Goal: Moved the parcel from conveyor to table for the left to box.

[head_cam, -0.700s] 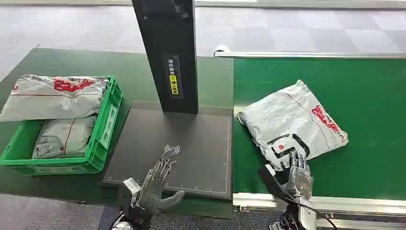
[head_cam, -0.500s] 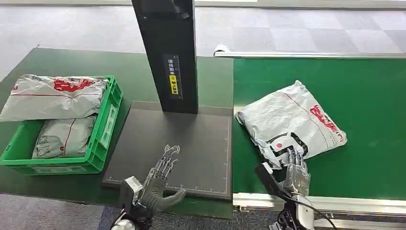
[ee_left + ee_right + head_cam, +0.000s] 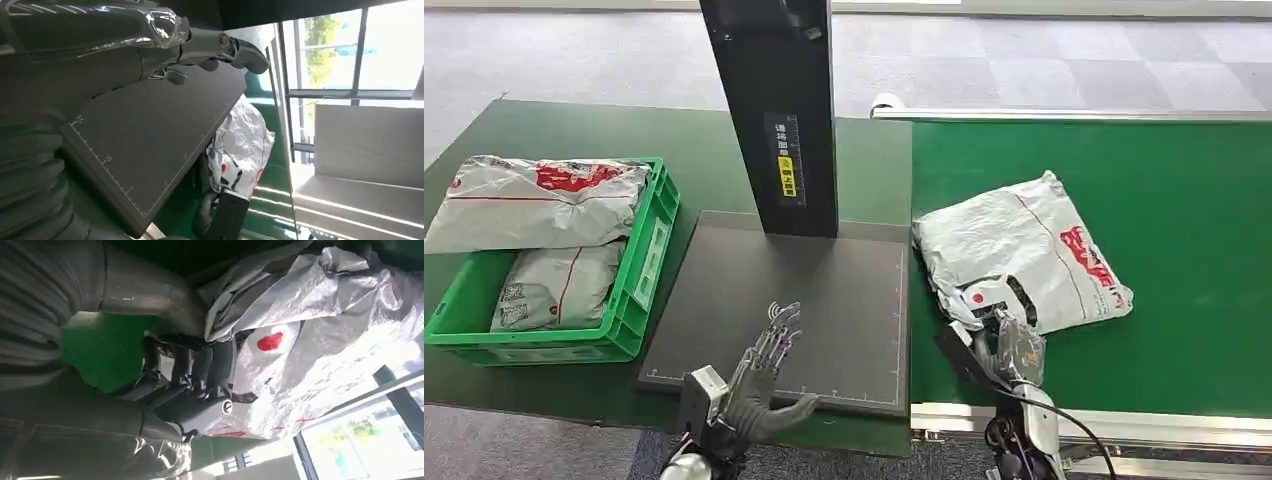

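Notably, the right robot hand point(image 3: 1016, 350) clamped only the near edge of the parcel point(image 3: 1024, 255), which lay on the conveyor point(image 3: 1204, 200); slick film could slip free during transfer. The left robot hand point(image 3: 759, 385) hovered apart over the table point(image 3: 574, 130).

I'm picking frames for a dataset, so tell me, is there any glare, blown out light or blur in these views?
Head view: even light, sharp, soft sheen on the parcel. Left wrist view: the windows are blown out bright, and the left hand close to the lens looks soft. Right wrist view: strong glare on the parcel's crinkled plastic; the right hand is dark, in shadow.
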You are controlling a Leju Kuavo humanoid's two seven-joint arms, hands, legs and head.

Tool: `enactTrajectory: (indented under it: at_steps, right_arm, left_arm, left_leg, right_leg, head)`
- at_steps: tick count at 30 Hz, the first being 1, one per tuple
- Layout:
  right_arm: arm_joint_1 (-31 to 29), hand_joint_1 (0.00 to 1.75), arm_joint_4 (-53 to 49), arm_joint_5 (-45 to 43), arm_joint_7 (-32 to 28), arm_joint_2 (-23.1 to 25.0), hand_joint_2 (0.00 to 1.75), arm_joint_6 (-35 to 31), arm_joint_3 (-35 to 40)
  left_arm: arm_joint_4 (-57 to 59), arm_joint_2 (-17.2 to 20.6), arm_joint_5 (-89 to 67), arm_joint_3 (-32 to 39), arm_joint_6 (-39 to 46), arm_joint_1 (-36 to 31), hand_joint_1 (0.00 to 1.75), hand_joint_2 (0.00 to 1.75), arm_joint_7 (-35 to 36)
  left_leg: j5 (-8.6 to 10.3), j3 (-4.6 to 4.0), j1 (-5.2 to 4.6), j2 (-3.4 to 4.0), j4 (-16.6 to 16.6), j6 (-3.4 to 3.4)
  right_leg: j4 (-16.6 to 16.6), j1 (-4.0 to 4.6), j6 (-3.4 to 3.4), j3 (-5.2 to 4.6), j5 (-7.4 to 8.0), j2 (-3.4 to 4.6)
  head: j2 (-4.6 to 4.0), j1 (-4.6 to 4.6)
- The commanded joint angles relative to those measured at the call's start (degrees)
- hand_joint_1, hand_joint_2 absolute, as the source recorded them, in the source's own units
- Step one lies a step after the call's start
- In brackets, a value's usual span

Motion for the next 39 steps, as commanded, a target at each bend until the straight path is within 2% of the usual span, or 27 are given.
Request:
enactTrajectory:
  at_steps: [1, 21, 23, 24, 26, 27, 31, 34, 37, 39]
  right_arm:
    - [-1.89, 1.75, 1.42, -0.2, -0.09, 0.04, 1.75, 0.37, 1.01]
    - [-1.56, 1.75, 0.56, -3.4, -2.63, 0.53, 1.75, 1.04, 2.67]
    - [0.57, 1.75, -3.97, -7.46, -5.74, 1.35, 1.75, 1.15, 2.62]
    - [9.31, 1.75, -25.85, -25.27, -15.02, 3.21, 1.75, 6.04, -0.11]
    - [16.39, 1.75, -46.99, -30.15, -8.54, 1.22, 1.75, 13.99, 1.29]
    - [16.68, 1.75, -50.35, -31.57, -7.99, 0.66, 1.75, 14.92, 0.56]
    - [12.91, 1.75, -54.27, -33.63, -9.84, -2.02, 1.75, 17.24, -0.24]
    - [7.86, 1.75, -53.85, -36.52, -10.25, -4.75, 1.75, 19.89, 2.11]
    - [1.63, 1.75, -52.0, -37.09, -9.75, -6.03, 1.75, 22.01, 6.29]
    - [-4.81, 1.75, -48.7, -37.35, -8.44, -6.74, 1.75, 24.36, 11.04]
  left_arm:
    - [3.47, 1.26, -0.06, -0.99, -0.25, -1.2, 0.0, 1.75, 0.0]
    - [3.21, 1.2, 0.1, -1.57, -0.01, -0.5, 0.0, 1.75, -0.33]
    - [3.04, 1.26, 0.1, -1.37, 0.11, -0.35, 0.0, 1.75, -0.35]
    - [1.87, 1.27, -0.02, -0.31, 1.84, 0.81, 0.0, 1.75, -0.73]
    - [0.81, 1.62, -0.03, 0.03, 1.57, 1.76, 0.0, 1.75, -1.41]
    - [0.98, 1.56, -0.02, 0.07, 1.35, 1.73, 0.0, 1.75, -1.65]
    - [3.36, 0.92, -0.35, -0.52, 0.75, -0.31, 0.0, 1.75, -2.87]
    - [4.52, 0.64, -0.21, -0.1, 1.08, -2.04, 0.0, 1.75, -3.24]
    - [5.05, 0.87, 0.04, 0.34, 1.57, -2.65, 0.0, 1.75, -3.65]
    - [5.92, 0.83, 0.28, 1.25, 2.3, -3.55, 0.0, 1.75, -3.91]
  left_leg:
    - [0.04, 0.02, -0.02, 0.02, -0.06, -0.01]
    - [0.02, 0.0, -0.02, 0.02, -0.04, 0.0]
    - [0.05, 0.0, -0.01, 0.03, -0.09, 0.0]
    - [0.07, 0.01, -0.01, 0.0, -0.11, 0.0]
    - [0.03, -0.11, -0.04, -0.22, -0.04, -0.01]
    - [0.02, -0.13, -0.07, -0.22, 0.01, 0.0]
    - [-0.01, -0.27, -0.09, -0.46, 0.03, 0.03]
    - [0.05, -0.32, -0.08, -0.28, 0.05, 0.04]
    - [0.07, -0.31, -0.11, -0.02, 0.06, 0.02]
    - [0.08, -0.25, -0.11, 0.12, 0.04, 0.05]
  right_leg:
    - [-0.03, -0.02, -0.02, -0.02, 0.05, 0.1]
    - [-0.02, -0.02, -0.01, -0.02, 0.04, 0.1]
    - [-0.07, -0.01, -0.02, -0.03, 0.07, 0.14]
    - [-0.09, -0.01, -0.02, -0.01, 0.09, 0.12]
    - [0.0, -0.04, -0.02, -0.07, -0.05, -0.14]
    - [0.07, -0.07, -0.01, -0.14, -0.07, -0.15]
    - [0.06, -0.09, 0.02, -0.17, -0.08, -0.36]
    - [0.05, -0.08, 0.03, -0.26, 0.02, -0.19]
    - [0.09, -0.11, 0.01, -0.34, 0.09, 0.0]
    - [0.09, -0.12, 0.03, -0.32, 0.15, 0.13]
  head:
    - [0.0, -0.02]
    - [0.0, -0.02]
    - [0.0, -0.02]
    - [0.0, -0.02]
    - [0.0, -0.02]
    - [0.0, -0.02]
    - [0.0, -0.04]
    - [0.0, -0.02]
    - [0.0, -0.02]
    - [0.0, -0.02]
